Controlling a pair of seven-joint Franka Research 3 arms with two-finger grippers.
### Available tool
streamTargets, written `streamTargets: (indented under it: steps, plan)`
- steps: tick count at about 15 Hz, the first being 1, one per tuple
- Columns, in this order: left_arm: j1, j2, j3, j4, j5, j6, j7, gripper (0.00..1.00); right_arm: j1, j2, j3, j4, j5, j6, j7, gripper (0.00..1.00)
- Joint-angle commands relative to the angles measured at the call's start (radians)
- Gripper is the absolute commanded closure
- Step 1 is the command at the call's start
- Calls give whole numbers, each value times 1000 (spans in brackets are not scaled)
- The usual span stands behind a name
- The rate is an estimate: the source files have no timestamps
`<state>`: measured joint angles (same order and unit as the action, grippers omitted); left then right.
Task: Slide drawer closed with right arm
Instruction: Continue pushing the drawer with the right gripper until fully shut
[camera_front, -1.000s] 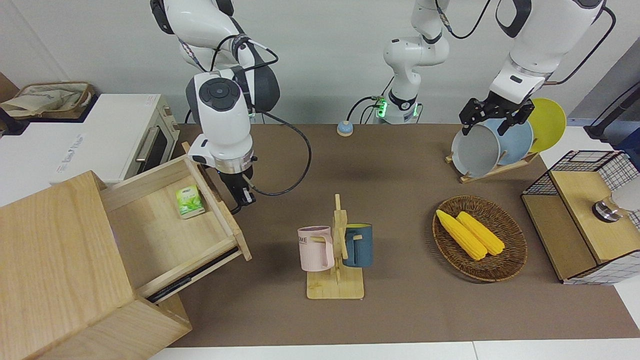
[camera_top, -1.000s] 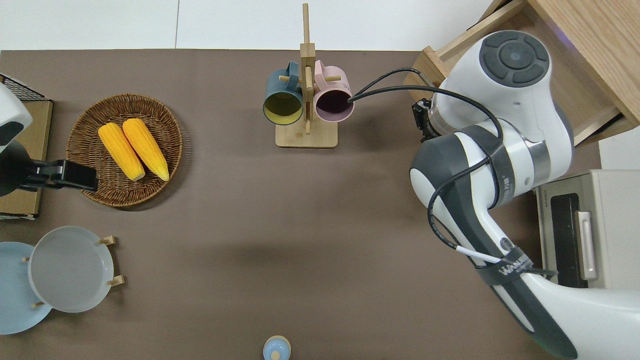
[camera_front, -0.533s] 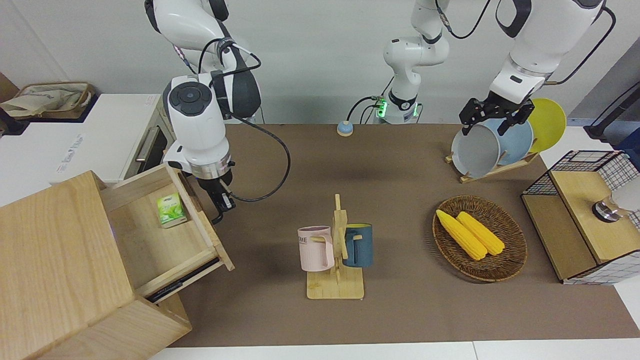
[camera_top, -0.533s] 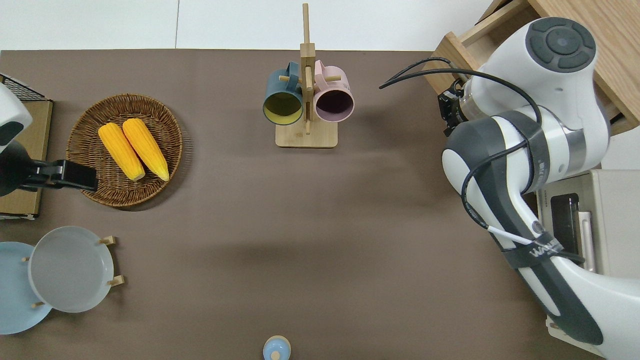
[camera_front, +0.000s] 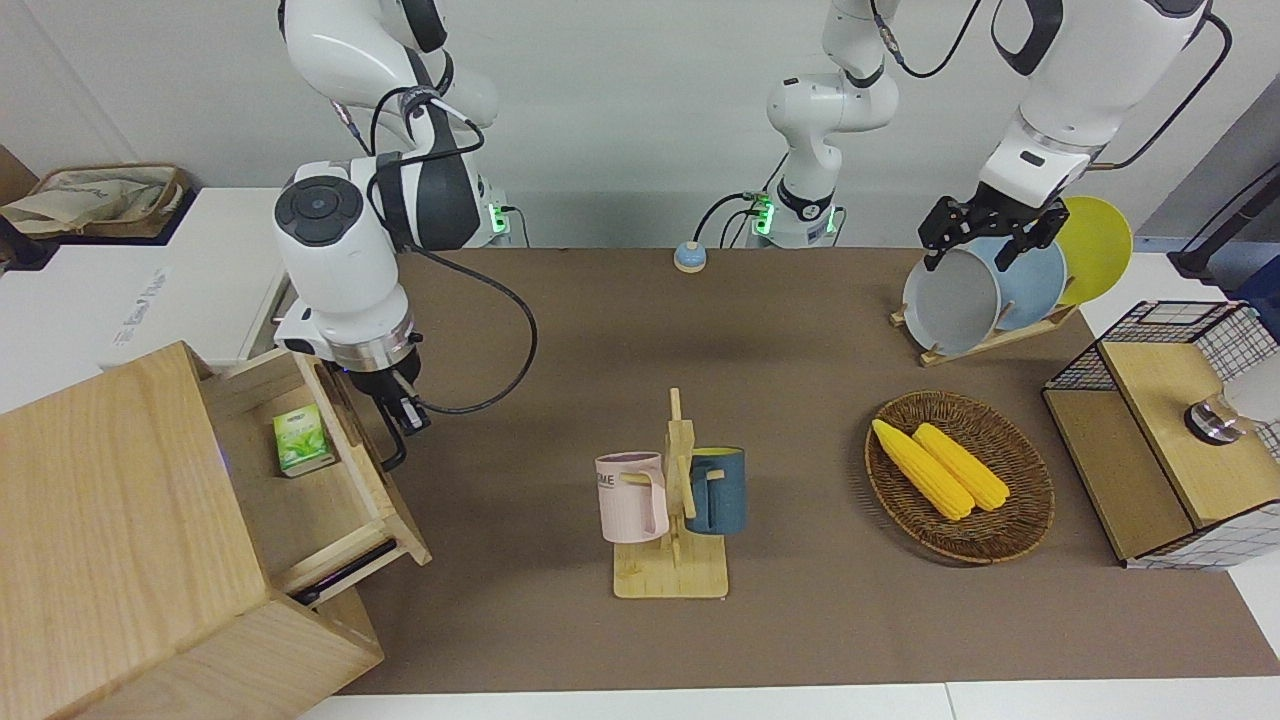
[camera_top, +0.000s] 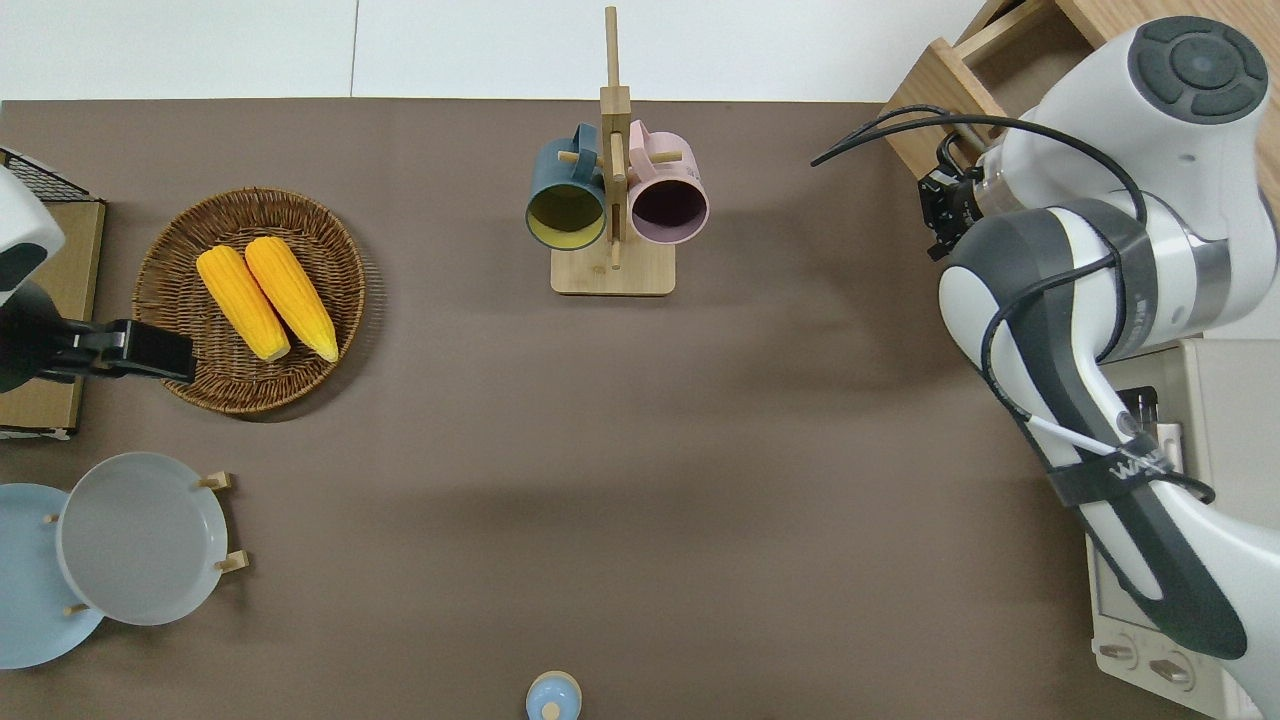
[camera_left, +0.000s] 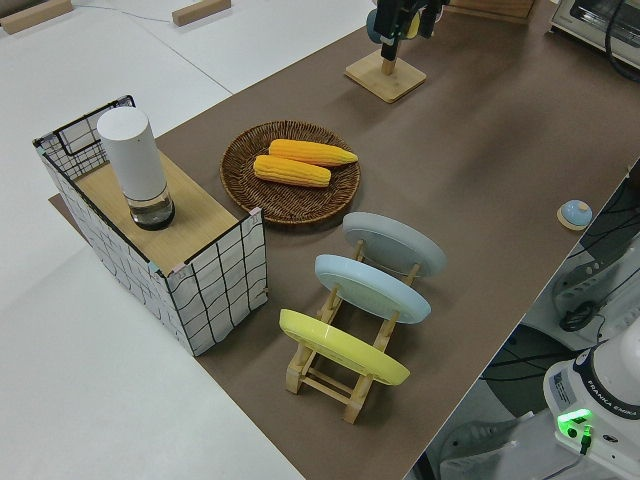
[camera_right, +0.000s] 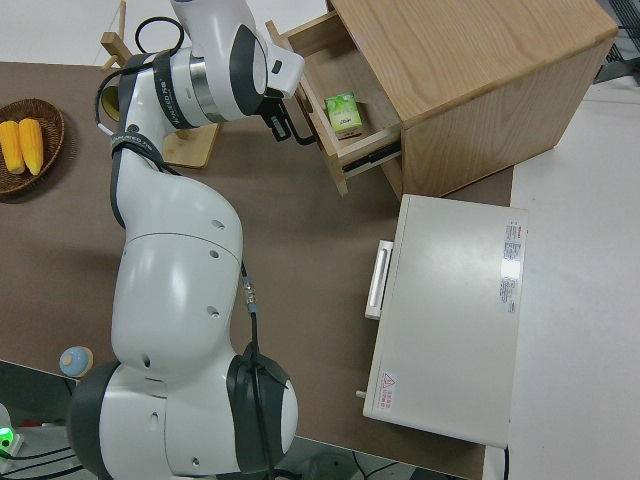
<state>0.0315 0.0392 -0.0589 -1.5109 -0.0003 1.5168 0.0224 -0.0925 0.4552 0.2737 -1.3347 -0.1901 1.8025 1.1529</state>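
Note:
The light-wood drawer stands partly open out of the pale cabinet at the right arm's end of the table. A small green box lies in it. The black loop handle sits on its front panel. My right gripper is at the front panel, against the handle; I cannot tell whether it grips it. In the right side view the gripper meets the handle beside the drawer. In the overhead view the gripper is at the panel. The left arm is parked.
A white toaster oven stands beside the cabinet, nearer the robots. A mug rack with a pink and a blue mug stands mid-table. A basket of corn, a plate rack and a wire-mesh box are toward the left arm's end.
My right gripper has moved toward the cabinet with the drawer front, and the drawer has slid well in. The green box went with it. The left arm has not moved.

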Motion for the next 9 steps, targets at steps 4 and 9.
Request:
streamTargets:
  steps: [4,9]
  plan:
    - [5,11,-7,24,17,-20,10,7,-59,22,10,35,-17,17,-50,1000]
    - [5,11,-7,26,17,-20,10,7,-73,22,-14,52,-18,32,-50,1000]
